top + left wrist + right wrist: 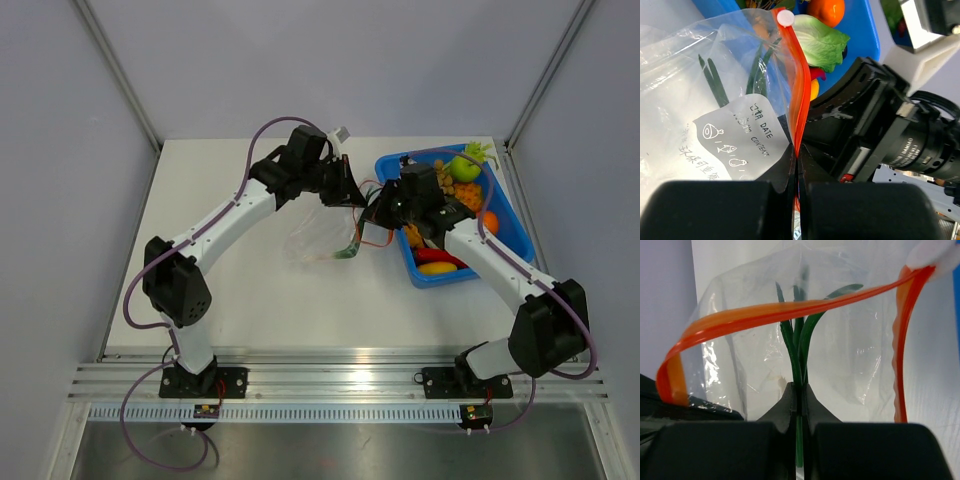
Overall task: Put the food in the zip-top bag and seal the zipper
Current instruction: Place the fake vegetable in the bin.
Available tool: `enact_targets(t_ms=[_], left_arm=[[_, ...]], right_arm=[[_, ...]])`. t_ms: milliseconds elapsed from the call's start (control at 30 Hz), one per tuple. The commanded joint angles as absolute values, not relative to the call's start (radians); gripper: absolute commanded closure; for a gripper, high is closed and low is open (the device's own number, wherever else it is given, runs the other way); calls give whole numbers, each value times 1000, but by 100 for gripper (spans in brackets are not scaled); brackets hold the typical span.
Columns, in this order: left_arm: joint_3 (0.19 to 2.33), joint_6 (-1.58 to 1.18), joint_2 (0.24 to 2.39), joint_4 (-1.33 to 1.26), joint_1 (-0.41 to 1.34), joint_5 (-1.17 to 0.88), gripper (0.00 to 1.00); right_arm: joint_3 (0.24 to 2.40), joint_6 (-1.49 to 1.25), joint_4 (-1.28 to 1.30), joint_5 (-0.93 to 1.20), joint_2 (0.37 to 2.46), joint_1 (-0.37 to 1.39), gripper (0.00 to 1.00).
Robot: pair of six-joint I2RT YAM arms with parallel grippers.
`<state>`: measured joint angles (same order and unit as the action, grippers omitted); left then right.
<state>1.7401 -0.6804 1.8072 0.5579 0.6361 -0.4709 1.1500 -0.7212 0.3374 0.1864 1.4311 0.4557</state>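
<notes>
The clear zip-top bag (312,240) hangs open between both arms, left of the bin. Its orange-red zipper (796,75) runs up to a white slider (785,18). My left gripper (797,157) is shut on the zipper strip. My right gripper (799,392) is shut on the green onions (800,340), whose leaves reach through the bag's mouth (765,312) into the bag (855,360). The onions also show through the plastic (712,82). More food lies in the bin: a green apple (463,168), brown balls (465,195), an orange (826,9) and cabbage (822,40).
The blue bin (440,281) stands at the right of the table, under the right arm. The right wrist's black body (880,135) sits close beside the bag's mouth. White table surface (250,290) lies in front of the bag.
</notes>
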Motion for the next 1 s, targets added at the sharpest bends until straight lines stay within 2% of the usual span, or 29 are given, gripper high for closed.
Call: enact_targets(t_ms=[0, 267, 667, 967], left_arm=[[1758, -695, 1767, 486, 641, -522, 100], [1738, -692, 1744, 479, 646, -535, 100], [1710, -678, 1766, 483, 646, -543, 100], [1718, -667, 1743, 495, 643, -519, 100]], right_arm=[[1118, -773, 269, 236, 1433, 471, 100], [1132, -787, 219, 241, 1529, 471, 100], [1086, -808, 106, 299, 1419, 472, 100], [1114, -727, 262, 210, 1460, 471, 98]])
